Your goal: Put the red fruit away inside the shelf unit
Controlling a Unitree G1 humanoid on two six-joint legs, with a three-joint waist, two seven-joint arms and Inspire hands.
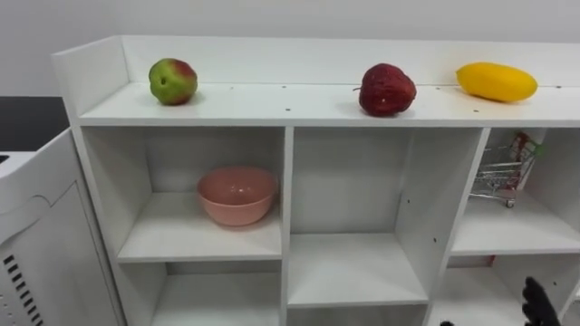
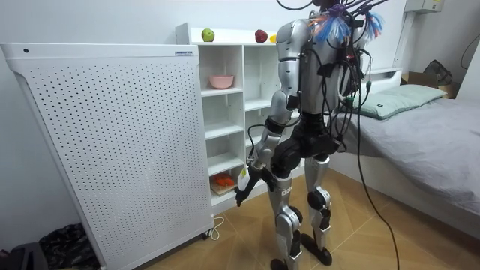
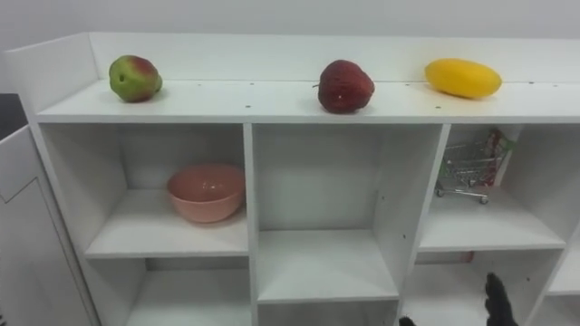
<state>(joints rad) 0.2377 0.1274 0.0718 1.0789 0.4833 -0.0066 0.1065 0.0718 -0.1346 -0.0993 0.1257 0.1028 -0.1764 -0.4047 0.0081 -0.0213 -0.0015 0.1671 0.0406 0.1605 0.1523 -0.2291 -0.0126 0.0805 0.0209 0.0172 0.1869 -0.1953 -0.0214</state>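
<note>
Three fruits lie on top of the white closet [image 1: 290, 145]: a green-red apple [image 1: 172, 81] at the left, a dark red apple [image 1: 387, 90] in the middle and a yellow mango [image 1: 496, 81] at the right. My right hand [image 1: 536, 303] shows at the lower right in front of a low compartment, fingers straight and holding nothing. In the room view I stand upright facing the closet [image 2: 225, 112], and my left hand [image 2: 243, 187] hangs low at thigh height, fingers relaxed and empty.
A pink bowl [image 1: 237, 194] sits in the upper left compartment and a small toy shopping cart [image 1: 505, 172] in the upper right one. Something orange [image 2: 223, 180] lies on a low shelf. A white perforated panel [image 2: 112, 142] stands left of the closet; a bed [image 2: 427, 127] is to my right.
</note>
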